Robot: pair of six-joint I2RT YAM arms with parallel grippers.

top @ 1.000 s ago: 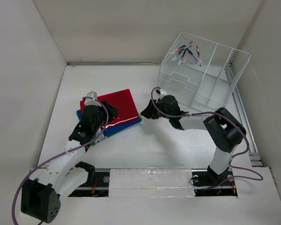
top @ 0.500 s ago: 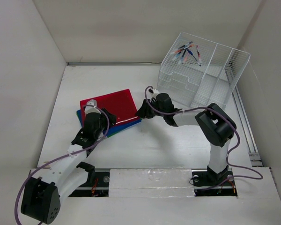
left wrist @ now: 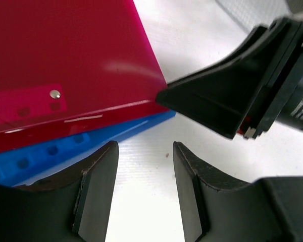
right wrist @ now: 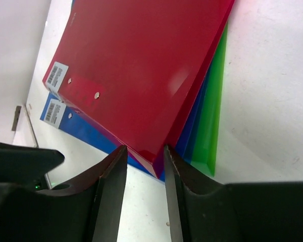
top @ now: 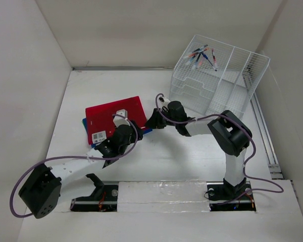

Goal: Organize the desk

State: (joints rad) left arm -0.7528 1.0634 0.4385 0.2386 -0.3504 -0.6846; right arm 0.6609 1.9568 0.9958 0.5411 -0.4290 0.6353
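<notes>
Worktop: two pincers meet at the folder stack

A red folder lies on a blue folder and a green folder, left of centre. The right pincer, fingers slightly parted, straddles the stack's corner. The left pincer gapes over bare surface just beside that corner. A wire rack stands at the back right.

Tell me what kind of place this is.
Probably a mock office workspace in a test enclosure: a white desk with upright panels, a wire-mesh organizer rack holding pens, and stacked folders.
</notes>
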